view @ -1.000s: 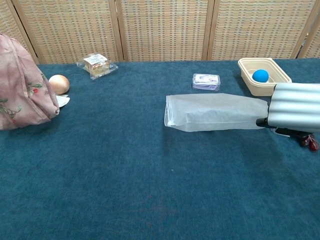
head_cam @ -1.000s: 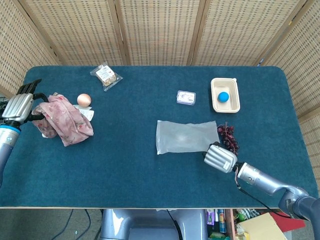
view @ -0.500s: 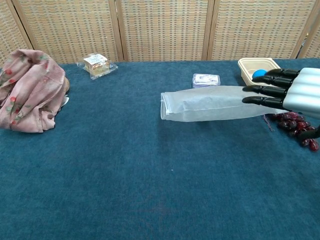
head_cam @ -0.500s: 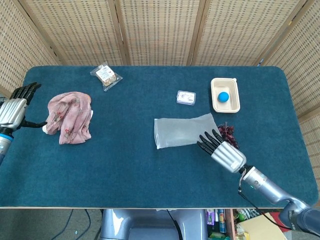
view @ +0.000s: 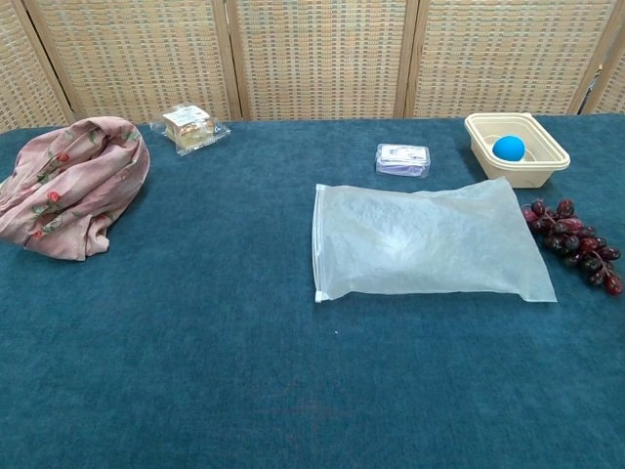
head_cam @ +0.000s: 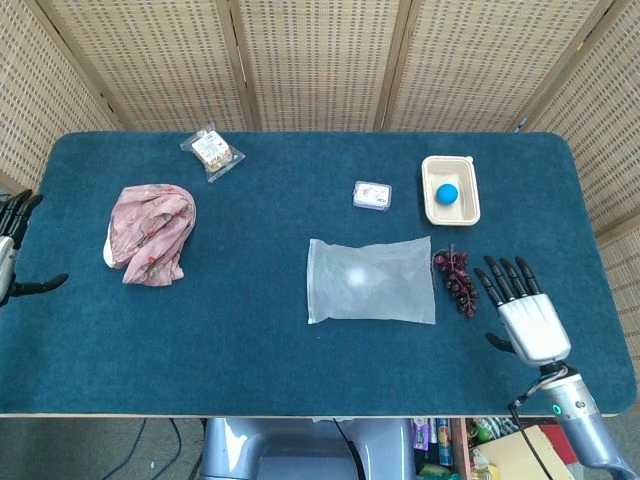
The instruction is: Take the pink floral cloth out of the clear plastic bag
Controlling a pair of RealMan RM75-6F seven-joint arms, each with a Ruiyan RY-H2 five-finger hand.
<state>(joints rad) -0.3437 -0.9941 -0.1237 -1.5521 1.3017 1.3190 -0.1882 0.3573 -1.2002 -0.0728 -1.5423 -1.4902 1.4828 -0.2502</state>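
You have one pink floral cloth (head_cam: 150, 233) on the bench (head_cam: 250, 350), crumpled just inboard of your left hand (head_cam: 12, 245). One clear plastic bag (head_cam: 370, 281) lies flat, inboard of your right hand (head_cam: 527, 318). Between that bag and the right hand lies one bunch of dark grapes (head_cam: 456, 277). Beyond it stands one cream tray (head_cam: 449, 208) holding one blue ball (head_cam: 446, 193). You also have one small packet (head_cam: 372, 195) beside the tray and one wrapped snack (head_cam: 211, 150), far beyond the cloth. Two hands, both spread and holding nothing.
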